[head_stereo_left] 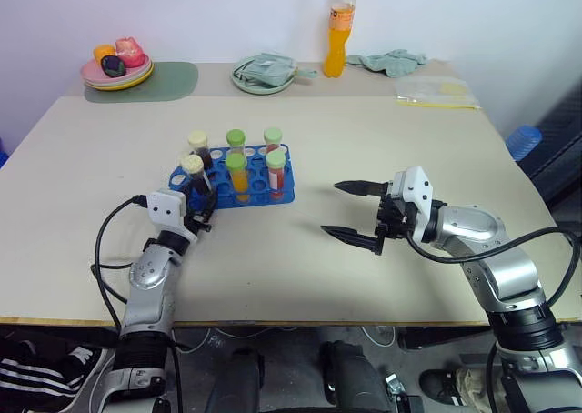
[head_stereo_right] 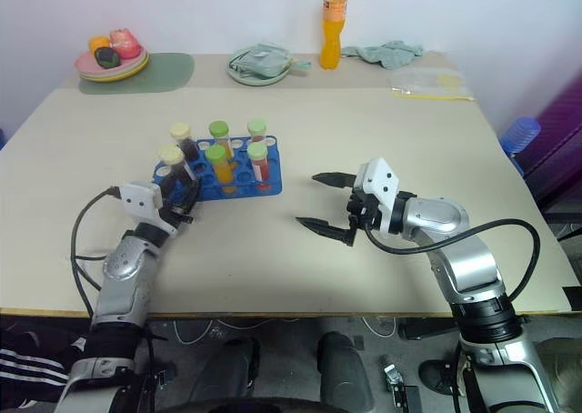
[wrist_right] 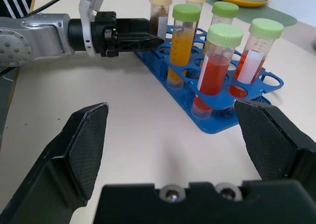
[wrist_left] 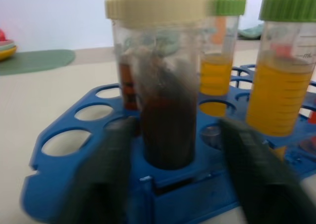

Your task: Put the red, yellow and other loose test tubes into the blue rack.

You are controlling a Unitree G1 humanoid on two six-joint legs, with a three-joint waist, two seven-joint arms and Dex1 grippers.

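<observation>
black fingers of the left end effector (head_stereo_left: 205,215) stand parted on either side of the cream-capped dark tube (wrist_left: 165,81), which sits upright in a near-corner hole of the blue rack (head_stereo_left: 257,195); in the left wrist view there is a gap between each finger and the glass, so the tube looks released rather than gripped. to finish this step well, i judge the end effector should draw straight back along its own line, level, without closing or swinging sideways, since the green-capped yellow tube (wrist_left: 285,71) stands just beside and a nudge could tip the light rack. the right end effector (head_stereo_left: 356,215) hangs spread wide and empty over the bare counter (head_stereo_left: 382,140), well apart from the rack.

six tubes stand in the rack: two cream-capped dark ones, two green-capped yellow, two green-capped red (wrist_right: 217,71). no loose tube lies on the counter, so the task seems close to done.

further out, at the far edge: a bottle of orange drink (head_stereo_left: 338,31), stacked plates with fruit (head_stereo_left: 116,67), a plate with cloth (head_stereo_left: 264,72).

writing: faint graduation marks and tiny print on the yellow tube, too small to read; the bottle label is unreadable.
</observation>
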